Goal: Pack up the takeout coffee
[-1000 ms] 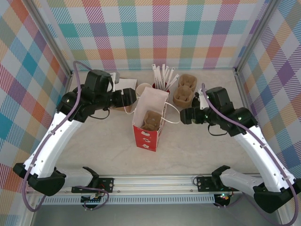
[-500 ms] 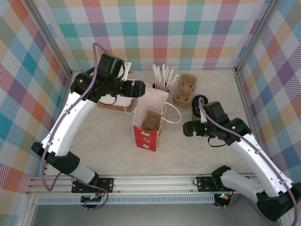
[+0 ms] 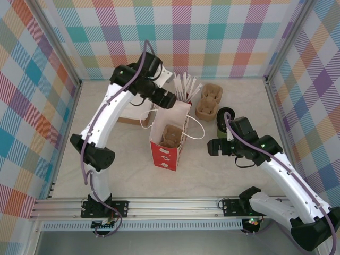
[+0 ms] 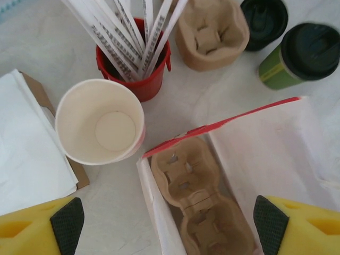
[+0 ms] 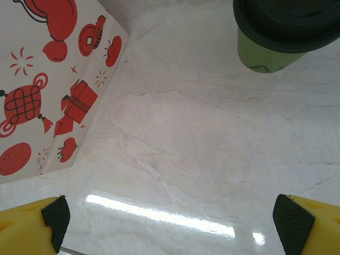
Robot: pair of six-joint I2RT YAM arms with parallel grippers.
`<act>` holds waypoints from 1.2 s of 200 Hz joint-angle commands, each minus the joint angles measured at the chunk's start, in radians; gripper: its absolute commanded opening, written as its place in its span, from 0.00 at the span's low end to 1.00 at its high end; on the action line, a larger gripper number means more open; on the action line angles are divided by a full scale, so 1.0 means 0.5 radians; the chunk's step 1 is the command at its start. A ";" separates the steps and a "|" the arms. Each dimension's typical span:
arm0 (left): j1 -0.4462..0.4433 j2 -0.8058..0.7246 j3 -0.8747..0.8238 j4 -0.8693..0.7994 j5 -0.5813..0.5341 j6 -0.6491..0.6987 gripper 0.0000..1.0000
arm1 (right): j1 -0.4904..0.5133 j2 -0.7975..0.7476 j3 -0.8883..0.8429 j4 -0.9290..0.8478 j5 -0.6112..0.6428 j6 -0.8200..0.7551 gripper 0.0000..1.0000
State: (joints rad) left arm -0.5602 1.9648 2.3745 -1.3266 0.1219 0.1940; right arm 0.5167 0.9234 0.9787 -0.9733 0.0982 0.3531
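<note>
Overhead, the left tool [image 3: 168,100] hung above the far end of the paper bag [image 3: 169,139], its yellow fingers [image 4: 32,234] spread wide with nothing between them. From its wrist camera the bag's mouth stood open below, with a cardboard carrier [image 4: 197,204] seated inside and both of its pockets bare.

The takeout coffee [image 4: 302,56], green with a black lid, stood upright on the desk [image 5: 202,133] past the bag's far right corner. The bag's red rim and white wall lay between it and the left tool. A second dark-lidded cup [image 4: 264,18] stood just beside it, and next to that sat an empty carrier [image 4: 212,32].

Further left, a red cup [image 4: 139,79] held paper-wrapped straws [image 4: 122,32] fanned upward. A lidless cream cup [image 4: 100,123] was pressed close against it, and beside that lay white napkins [image 4: 26,154] on a brown board.

The right tool [image 5: 172,218] hovered low over the desk to the right of the bag, fingers spread as far apart and holding nothing. In its wrist view the takeout coffee stood ahead at the upper right, with bare marble-patterned desk between tool and cup. The bag's printed side sat off at the upper left, well apart from the cup.
</note>
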 commanded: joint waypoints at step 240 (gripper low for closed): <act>0.021 -0.334 -0.563 0.130 -0.436 -1.392 0.06 | -0.432 0.354 0.241 0.083 0.009 -0.154 1.00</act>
State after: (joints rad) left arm -0.5575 1.8690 2.1738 -1.3041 -0.0265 -0.3523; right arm 0.3355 1.0611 1.0630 -0.9588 0.1379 0.3058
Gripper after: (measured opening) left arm 0.063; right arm 0.996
